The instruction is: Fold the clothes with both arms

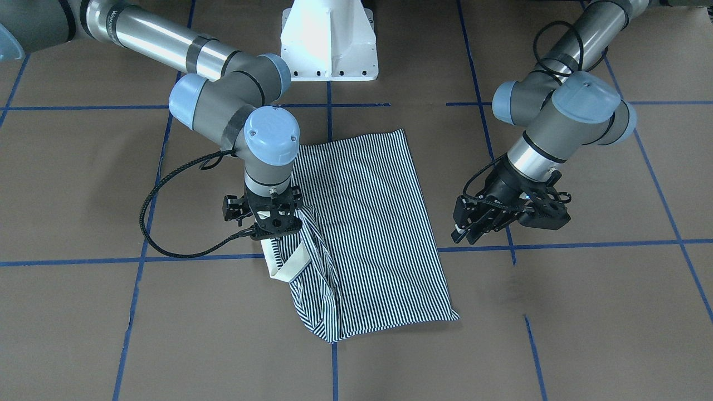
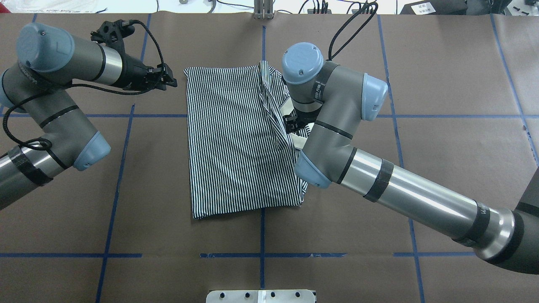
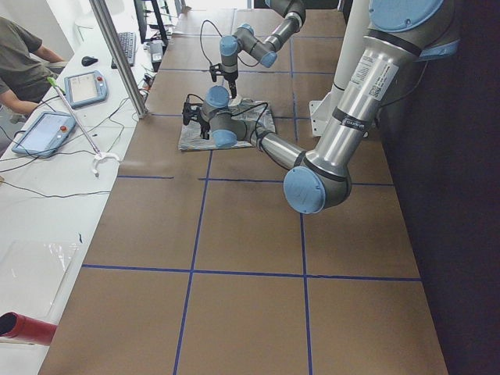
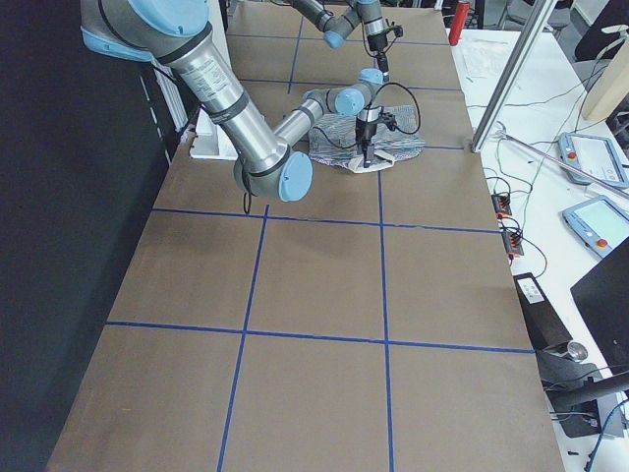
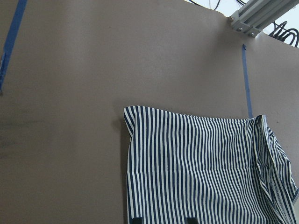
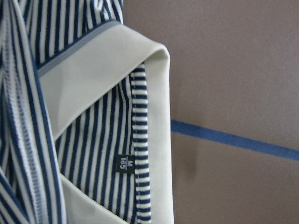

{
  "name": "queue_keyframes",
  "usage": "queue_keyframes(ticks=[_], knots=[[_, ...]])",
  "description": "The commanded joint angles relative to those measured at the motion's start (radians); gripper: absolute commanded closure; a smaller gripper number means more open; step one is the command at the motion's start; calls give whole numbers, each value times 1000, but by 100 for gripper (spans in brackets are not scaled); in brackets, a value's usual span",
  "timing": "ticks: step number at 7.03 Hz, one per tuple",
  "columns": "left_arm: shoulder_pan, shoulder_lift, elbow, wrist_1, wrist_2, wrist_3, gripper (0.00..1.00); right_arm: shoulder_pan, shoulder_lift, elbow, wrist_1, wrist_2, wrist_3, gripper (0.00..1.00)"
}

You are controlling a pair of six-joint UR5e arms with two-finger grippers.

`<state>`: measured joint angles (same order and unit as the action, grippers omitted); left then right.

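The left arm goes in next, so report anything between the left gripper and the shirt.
Nothing visible does: only bare brown table separates the left gripper from the striped shirt's nearest edge.

Left tool (image 1: pixel 465 236) spread, aloft; right tool (image 1: pixel 273 231) low, wide open

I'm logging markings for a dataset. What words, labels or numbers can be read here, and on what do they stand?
"M 165": small dark size tag inside the cream collar of the striped shirt.
Print on the right arm, on its tube and black band: too blurred to read.
Nothing else readable.
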<state>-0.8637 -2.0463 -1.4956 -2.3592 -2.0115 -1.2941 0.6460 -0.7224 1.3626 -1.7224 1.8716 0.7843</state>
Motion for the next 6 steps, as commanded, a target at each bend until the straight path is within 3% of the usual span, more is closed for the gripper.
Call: queue_keyframes(ticks=[1,3,6], knots=[[0,0,-9,0,-1,-2,57,15,85,-55,13,9,60,0],[2,1,-14,0,-1,-2,56,-8,202,-295,207,6,175,0],[2,1,-14,0,-4,-4,55,-23,215,-347,234,3,176,0]])
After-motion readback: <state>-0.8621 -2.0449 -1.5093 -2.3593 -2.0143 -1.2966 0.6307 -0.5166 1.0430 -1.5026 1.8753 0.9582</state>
